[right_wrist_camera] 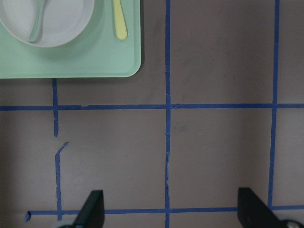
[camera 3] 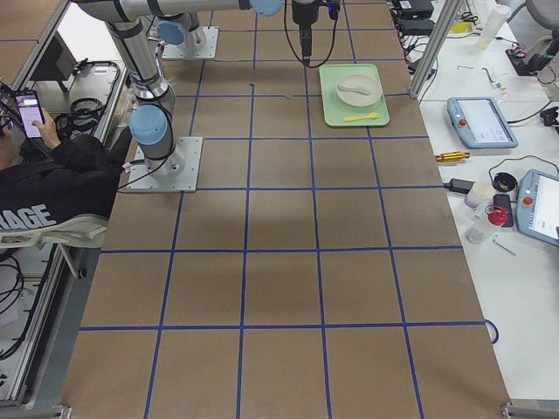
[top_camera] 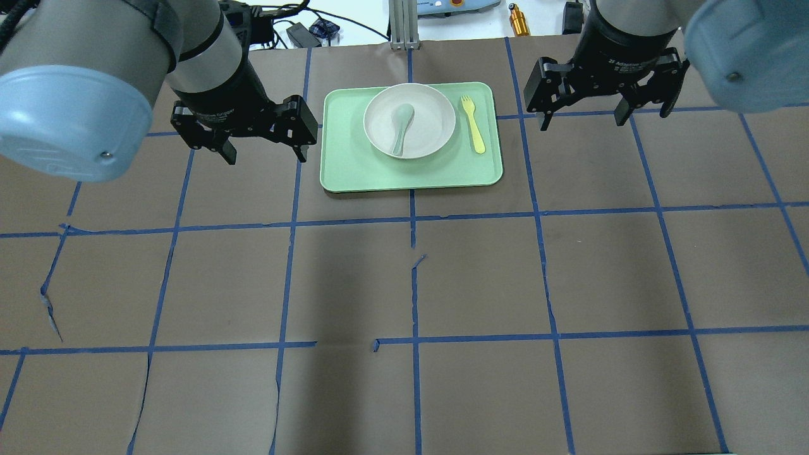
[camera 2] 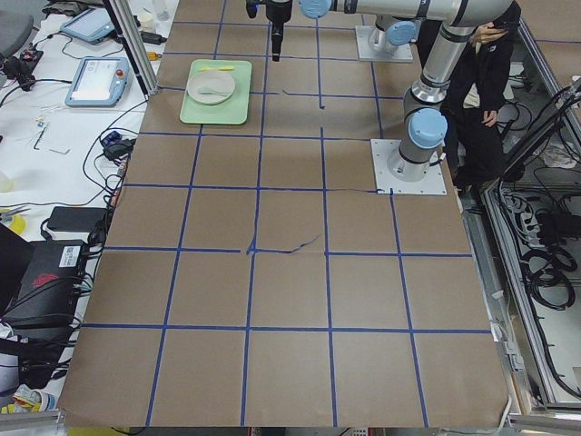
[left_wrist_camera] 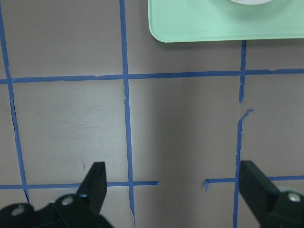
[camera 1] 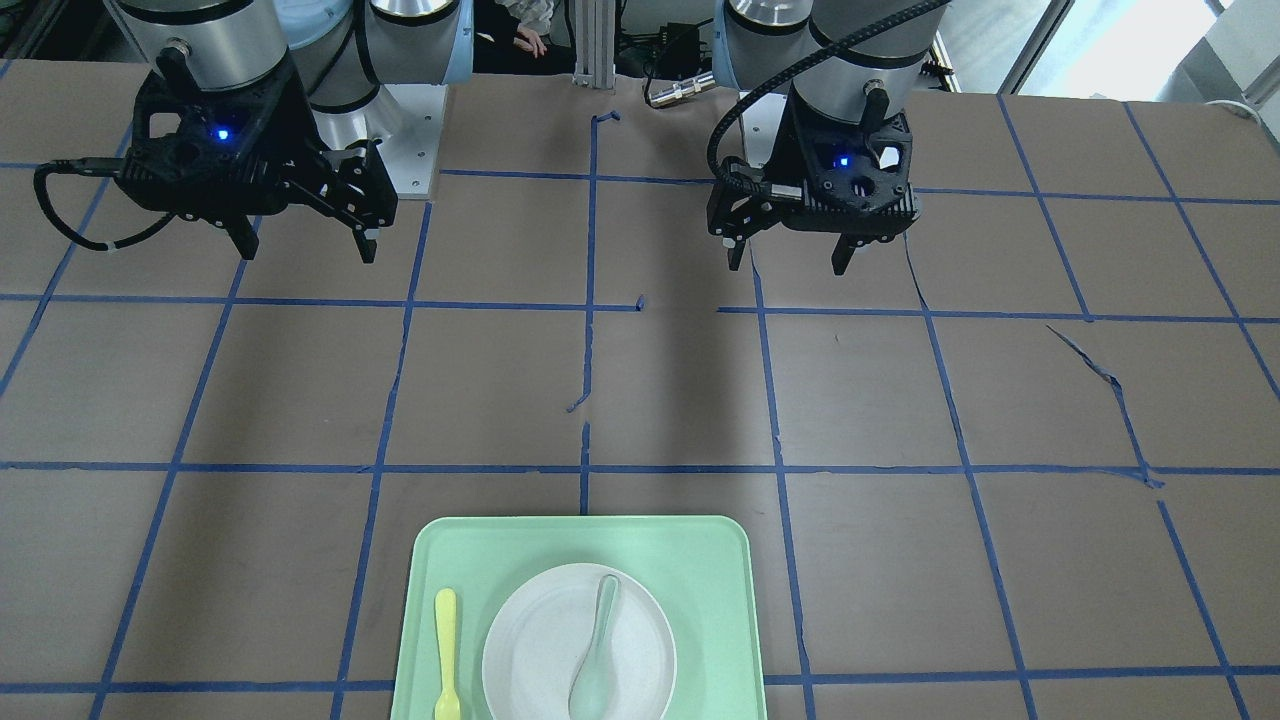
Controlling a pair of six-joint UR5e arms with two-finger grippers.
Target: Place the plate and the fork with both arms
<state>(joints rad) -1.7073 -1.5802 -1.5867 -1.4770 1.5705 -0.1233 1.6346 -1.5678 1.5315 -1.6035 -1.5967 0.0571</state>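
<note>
The off-white plate [top_camera: 433, 123] sits on a mint-green tray [top_camera: 354, 167] at the table's far middle. A pale grey-green spoon [top_camera: 401, 121] lies in the plate. The yellow fork [top_camera: 473, 123] lies on the tray to the plate's right, tines pointing away. My left gripper [top_camera: 265, 153] hovers open and empty just left of the tray. My right gripper [top_camera: 584, 120] hovers open and empty to the tray's right. The front view shows the plate [camera 1: 535, 650], fork [camera 1: 446, 650], left gripper [camera 1: 790, 262] and right gripper [camera 1: 306, 250]. The right wrist view shows the plate [right_wrist_camera: 61, 19] and fork [right_wrist_camera: 119, 21].
The table is covered in brown paper with a blue tape grid [top_camera: 414, 218]. The tray's corner shows in the left wrist view [left_wrist_camera: 213, 23]. Tablets and cables lie beyond the table's far edge [camera 3: 476, 122]. A seated person [camera 3: 52, 166] is near the arm bases.
</note>
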